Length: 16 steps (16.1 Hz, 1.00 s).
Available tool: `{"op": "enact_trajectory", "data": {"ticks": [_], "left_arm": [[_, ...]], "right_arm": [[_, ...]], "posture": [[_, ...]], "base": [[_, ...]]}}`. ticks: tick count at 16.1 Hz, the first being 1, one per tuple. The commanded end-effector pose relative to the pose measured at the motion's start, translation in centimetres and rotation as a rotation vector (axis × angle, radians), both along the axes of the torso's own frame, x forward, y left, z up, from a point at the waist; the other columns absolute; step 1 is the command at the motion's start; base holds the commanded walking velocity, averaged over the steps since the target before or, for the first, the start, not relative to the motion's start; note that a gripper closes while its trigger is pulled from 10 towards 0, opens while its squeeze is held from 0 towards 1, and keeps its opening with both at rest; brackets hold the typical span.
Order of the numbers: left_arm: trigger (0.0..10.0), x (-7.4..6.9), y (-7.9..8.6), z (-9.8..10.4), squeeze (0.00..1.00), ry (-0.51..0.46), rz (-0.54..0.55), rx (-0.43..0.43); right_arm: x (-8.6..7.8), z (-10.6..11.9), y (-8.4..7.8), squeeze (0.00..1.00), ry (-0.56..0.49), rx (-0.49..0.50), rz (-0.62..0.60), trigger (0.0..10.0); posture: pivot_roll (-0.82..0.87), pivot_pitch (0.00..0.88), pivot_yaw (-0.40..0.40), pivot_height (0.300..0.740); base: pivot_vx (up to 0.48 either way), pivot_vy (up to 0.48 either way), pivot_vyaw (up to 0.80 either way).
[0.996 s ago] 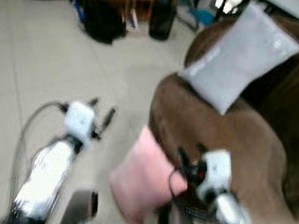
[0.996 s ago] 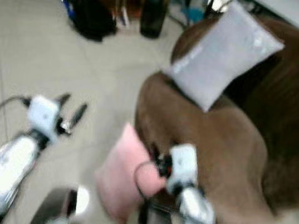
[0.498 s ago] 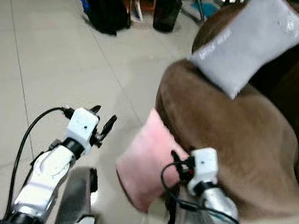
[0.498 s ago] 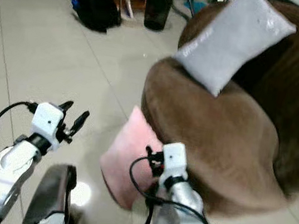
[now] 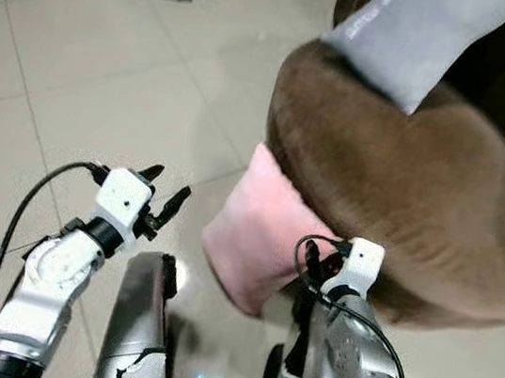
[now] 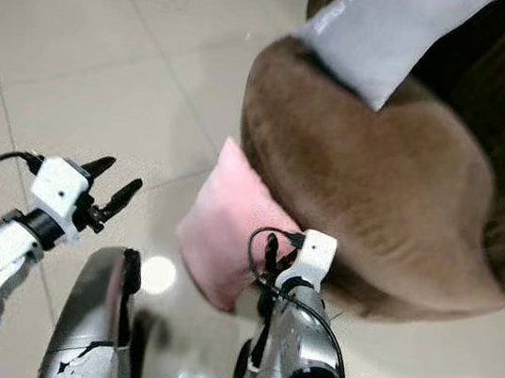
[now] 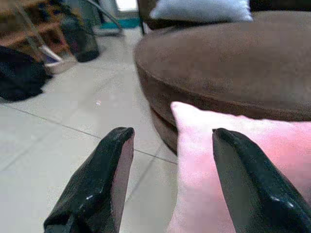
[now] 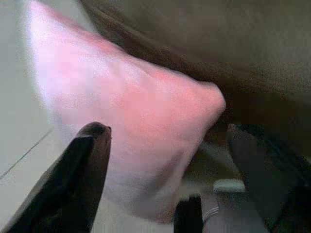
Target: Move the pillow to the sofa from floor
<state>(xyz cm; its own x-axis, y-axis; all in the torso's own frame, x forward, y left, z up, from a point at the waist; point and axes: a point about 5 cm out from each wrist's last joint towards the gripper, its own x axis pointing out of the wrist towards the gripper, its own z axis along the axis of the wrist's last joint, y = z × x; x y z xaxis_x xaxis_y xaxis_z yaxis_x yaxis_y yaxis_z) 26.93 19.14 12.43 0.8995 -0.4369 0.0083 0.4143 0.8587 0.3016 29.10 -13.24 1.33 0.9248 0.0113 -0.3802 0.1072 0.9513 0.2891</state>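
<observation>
Two grippers now sit lower and closer than a second ago as I bend toward the pink pillow (image 5: pixel 255 232), leaning on the floor against the brown sofa (image 5: pixel 404 193) at mid-frame: left gripper (image 5: pixel 164 197) and right gripper (image 8: pixel 170 170) gape wide, grasping nothing.
</observation>
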Motion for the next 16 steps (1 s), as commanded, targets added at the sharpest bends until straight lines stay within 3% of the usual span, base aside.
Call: {"op": "enact_trajectory", "data": {"ticks": [1, 4, 8, 11, 14, 15, 16], "left_arm": [[10.0, -0.3, 0.1, 0.3, 0.0, 0.014, -0.026, 0.001], [10.0, -1.0, -0.3, 1.8, 0.0, 0.059, -0.17, -0.027], [10.0, -1.2, -0.7, 3.3, 0.0, 0.094, -0.276, -0.024], [10.0, -1.6, -0.2, 3.6, 0.0, 0.11, -0.282, -0.019], [10.0, -2.0, -0.2, 4.0, 0.0, 0.129, -0.306, -0.015], [10.0, -1.9, -0.1, 4.3, 0.0, 0.129, -0.31, -0.014], [10.0, -1.9, 0.0, 4.3, 0.0, 0.13, -0.31, -0.013]], "right_arm": [[-0.4, -0.8, -0.5, 1.0, 0.038, 0.036, -0.059, 10.0], [0.7, -0.5, -1.2, 1.0, 0.051, 0.188, -0.271, 10.0], [1.7, 0.1, -1.6, 1.0, 0.011, 0.384, -0.419, 10.0], [2.2, 0.6, -0.9, 1.0, -0.019, 0.437, -0.424, 10.0], [3.5, 2.3, 0.2, 1.0, -0.108, 0.533, -0.418, 10.0], [4.4, 3.6, 1.2, 1.0, -0.165, 0.56, -0.37, 10.0], [4.6, 4.0, 1.6, 0.5, -0.181, 0.559, -0.346, 10.0]], "posture": [[0.24, 0.313, -0.028, 0.515], [0.29, 0.337, 0.01, 0.515], [0.33, 0.364, 0.037, 0.515], [0.34, 0.371, 0.054, 0.515], [0.37, 0.376, 0.073, 0.515], [0.38, 0.378, 0.078, 0.515], [0.38, 0.375, 0.078, 0.515]], "base": [[0.0, 0.0, 0.0], [0.0, 0.0, 0.0], [0.0, 0.0, 0.0], [0.0, 0.0, 0.0], [0.0, 0.0, 0.0], [0.0, 0.0, 0.0], [0.0, 0.0, 0.0]]}}
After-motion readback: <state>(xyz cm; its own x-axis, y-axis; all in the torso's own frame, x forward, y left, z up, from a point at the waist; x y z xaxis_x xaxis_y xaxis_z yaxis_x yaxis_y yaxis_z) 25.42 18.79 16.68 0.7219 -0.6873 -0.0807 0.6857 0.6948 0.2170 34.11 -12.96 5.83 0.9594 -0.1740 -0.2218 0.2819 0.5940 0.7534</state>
